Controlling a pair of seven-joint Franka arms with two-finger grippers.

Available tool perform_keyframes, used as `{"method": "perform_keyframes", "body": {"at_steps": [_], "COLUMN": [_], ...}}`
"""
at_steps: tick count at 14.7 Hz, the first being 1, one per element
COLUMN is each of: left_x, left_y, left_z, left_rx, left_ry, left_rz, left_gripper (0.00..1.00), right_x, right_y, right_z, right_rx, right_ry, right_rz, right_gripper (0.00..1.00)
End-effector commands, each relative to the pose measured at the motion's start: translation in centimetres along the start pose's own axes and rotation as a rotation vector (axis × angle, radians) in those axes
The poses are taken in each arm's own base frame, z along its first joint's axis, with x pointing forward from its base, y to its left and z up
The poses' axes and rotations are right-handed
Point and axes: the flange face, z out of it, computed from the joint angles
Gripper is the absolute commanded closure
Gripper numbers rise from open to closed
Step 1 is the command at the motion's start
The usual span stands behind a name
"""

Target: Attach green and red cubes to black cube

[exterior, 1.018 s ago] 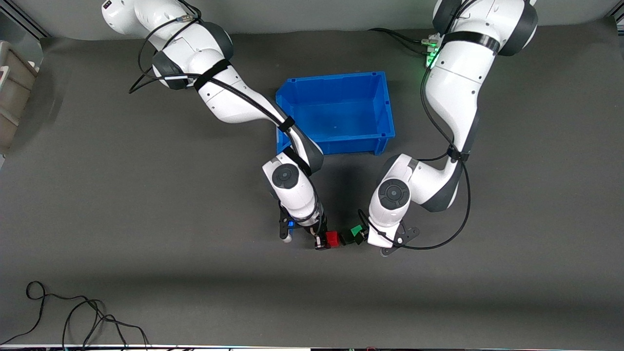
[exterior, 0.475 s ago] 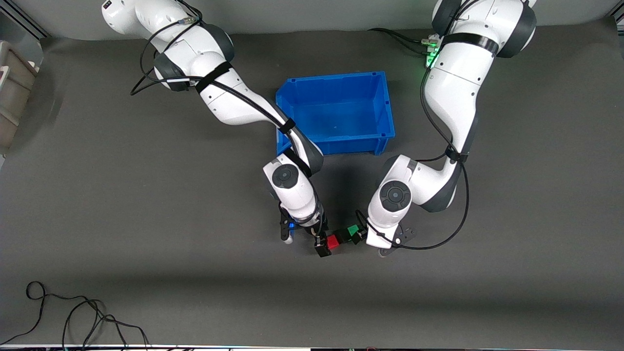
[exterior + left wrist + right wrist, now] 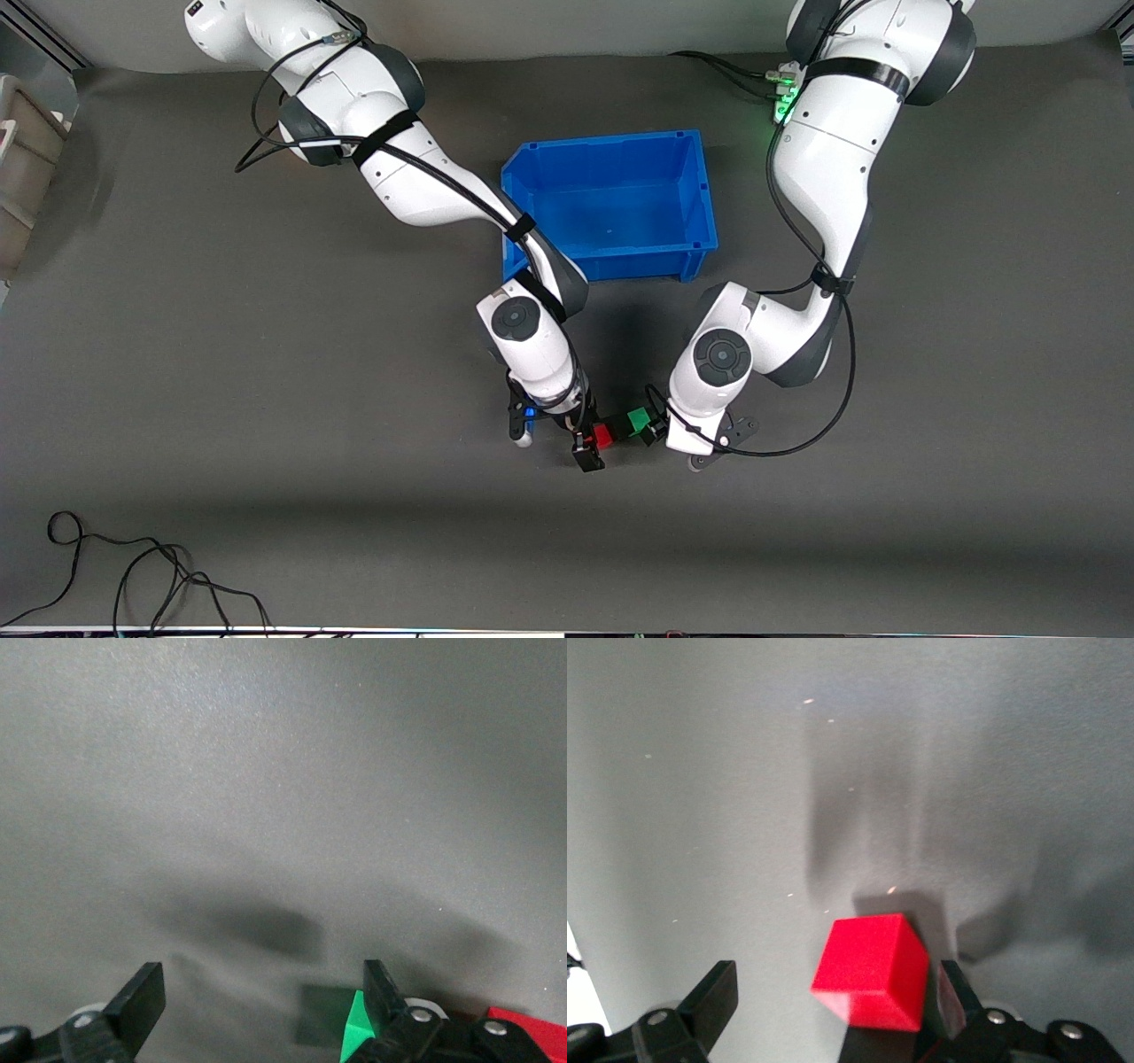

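The small matte black cube is hard to make out — in the front view only a dark bit shows between the bright red cube (image 3: 603,435) and the bright green cube (image 3: 638,418), and I cannot tell if it is the cube or part of a tool. The three sit in a short row on the dark grey surface (image 3: 266,399), nearer to the front camera than the big blue plastic bin (image 3: 700,190).

The right tool (image 3: 586,447) is down at the red cube's end of the row. Its black fingers (image 3: 709,1001) stand wide apart, and in the right wrist view the red cube (image 3: 873,970) lies between them, close to one finger, with its lower edge in view.

The left tool (image 3: 654,425) is at the green cube's end. Its fingers (image 3: 137,1001) are spread apart too. In the left wrist view just a sliver of the green cube (image 3: 357,1020) peeks out beside one finger — the rest is hidden.
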Motion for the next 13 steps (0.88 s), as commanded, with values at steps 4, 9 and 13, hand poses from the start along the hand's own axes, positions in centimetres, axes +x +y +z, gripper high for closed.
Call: {"method": "perform_keyframes", "body": {"at_steps": [4,9,13], "left_x": [0.6,3.0,4.4], "left_y": [-0.1,-2.2,-2.6], "left_z": [-1.2,-5.4,-8.9], "left_rx": [-0.003,0.056,0.001], "left_ry": [-0.008,-0.087,-0.105], "left_rz": [0.001,-0.007,-0.024], "left_gripper": [0.0,0.0,0.01], "right_x": [-0.2,1.6,3.0], "right_y": [-0.7,-4.7,-7.3], "right_z": [-1.1,-6.7,-13.3], "right_rx": [0.002,-0.128,-0.282], "right_ry": [0.002,0.074,0.107], "right_rz": [-0.011,-0.091,-0.289], "right_gripper": [0.0,0.0,0.0]}}
